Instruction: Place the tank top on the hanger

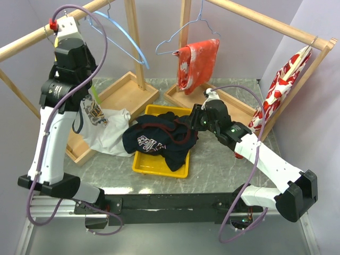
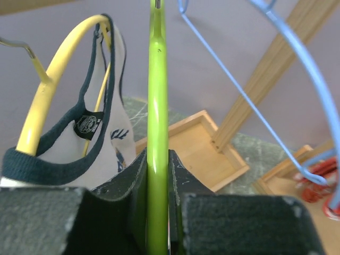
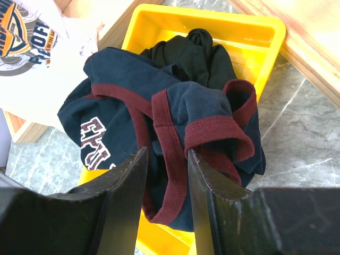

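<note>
Above the marble table (image 1: 212,159), at far left, the left gripper (image 2: 158,159) pinches the green hanger (image 2: 157,79) up high. Mid-table the tank top (image 3: 122,79) sits bunched over the yellow tray (image 1: 151,162), its red trim between the right gripper's open fingers. Threading it onto the hanger remains to be done.

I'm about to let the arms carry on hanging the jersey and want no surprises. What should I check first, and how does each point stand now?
1. Left hand grips the lime-green hanger: ok, its fingers are closed on the bar.
2. Right hand holds the navy tank top: cannot tell. A red trim band runs between its fingers, but contact is unclear.
3. Tank top free of the black garment in the yellow tray: not ok, they lie bunched together.
4. Neck or armhole spread for the hanger: not ok, the top is crumpled.
5. Hanger apart from the light blue hanger: ok in the left wrist view.
</note>
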